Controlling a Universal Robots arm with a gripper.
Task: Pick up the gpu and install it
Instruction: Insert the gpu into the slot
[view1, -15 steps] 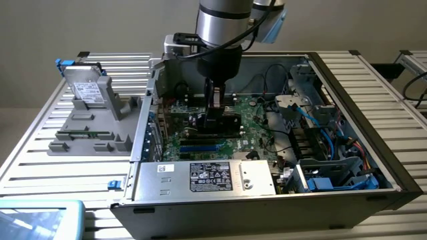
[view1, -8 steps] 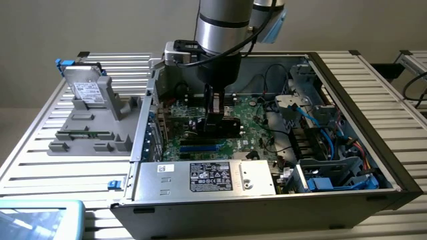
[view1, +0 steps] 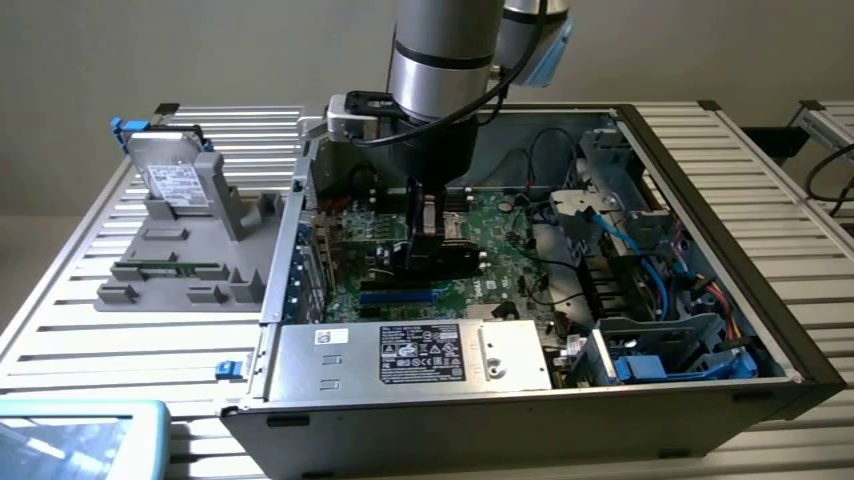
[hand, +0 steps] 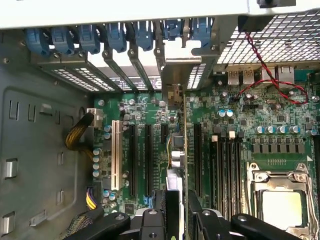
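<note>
My pincer (view1: 431, 225) (hand: 176, 216) was pinching the gpu (view1: 441, 262) (hand: 175, 150), a thin rectangular card with a black cooler face, a green circuit board and a silver end bracket. I held it upright on its edge inside the open black computer case (view1: 734, 240). Directly beneath the card lay the green motherboard (view1: 505, 250) (hand: 235, 130) with its long black slots. The card's lower edge was close to them, though I could not tell whether it touched. Its bracket end pointed toward the row of blue plastic clips (hand: 90, 37) on the case's rear wall. The square metal processor socket (hand: 280, 200) sat to one side of my pincer. Well away from my pincer, outside the case, a grey moulded holder (view1: 200, 250) stood on the ribbed aluminium bench (view1: 80, 330).
</note>
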